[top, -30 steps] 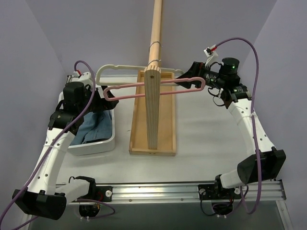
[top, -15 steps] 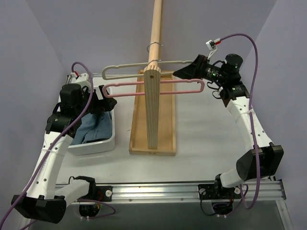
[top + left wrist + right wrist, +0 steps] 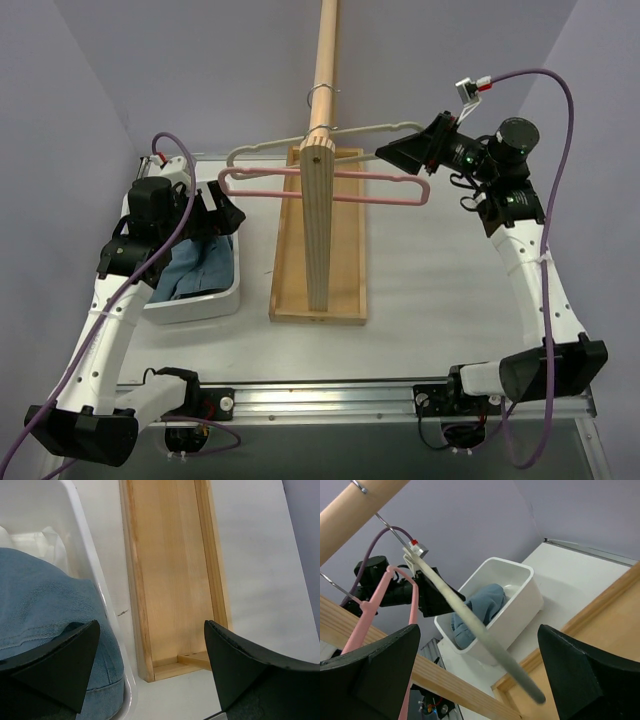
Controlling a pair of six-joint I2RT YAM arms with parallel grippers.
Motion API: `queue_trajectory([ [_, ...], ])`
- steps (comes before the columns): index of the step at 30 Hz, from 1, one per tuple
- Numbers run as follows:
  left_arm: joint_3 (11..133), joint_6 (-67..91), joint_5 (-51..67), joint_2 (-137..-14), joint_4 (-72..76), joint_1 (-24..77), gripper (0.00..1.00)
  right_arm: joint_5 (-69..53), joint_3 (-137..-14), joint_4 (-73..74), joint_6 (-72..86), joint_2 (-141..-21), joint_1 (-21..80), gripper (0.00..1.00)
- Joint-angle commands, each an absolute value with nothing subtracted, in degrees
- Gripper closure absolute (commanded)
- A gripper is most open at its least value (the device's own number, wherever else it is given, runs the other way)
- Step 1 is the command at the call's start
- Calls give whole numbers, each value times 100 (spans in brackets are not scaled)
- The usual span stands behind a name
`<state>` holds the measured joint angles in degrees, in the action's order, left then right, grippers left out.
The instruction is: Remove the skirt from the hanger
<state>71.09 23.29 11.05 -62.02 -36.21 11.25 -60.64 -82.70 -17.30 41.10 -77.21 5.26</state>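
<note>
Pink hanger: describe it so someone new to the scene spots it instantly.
A wooden rod stands over the wooden tray at mid-table. Two slim hangers hang from it. The pink hanger is the front one and is bare; the off-white hanger hangs just behind it.

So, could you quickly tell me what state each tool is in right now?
Left tool: open, holding nothing.
Right tool: open, holding nothing.

left arm (image 3: 100, 330), right arm (image 3: 537, 280): white links, black joints | purple cables (image 3: 556, 110) | black wedge gripper fingers (image 3: 52, 662)
</note>
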Motion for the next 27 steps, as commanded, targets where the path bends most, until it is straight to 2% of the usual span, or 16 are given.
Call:
queue_trajectory([
  [1,7075,2399,1222,-6073,-3410,1099,6,-5663,-8524,-481,3114,-7348,466,0],
  [6,6987,2549,1266,-6064,-3331,1107,6,-5002,-8648,972,2286,-7032,457,0],
  [12,6926,2645,1266,-6082,-3269,1107,6,-3974,-8385,1862,1697,-6505,457,0],
  [18,6847,2795,1327,-6073,-3261,1134,6,-3288,-7596,2152,1863,-5828,457,0],
  [27,6295,3400,1529,-5801,-2981,1143,6,-2954,-6004,2127,2443,-4642,457,0],
])
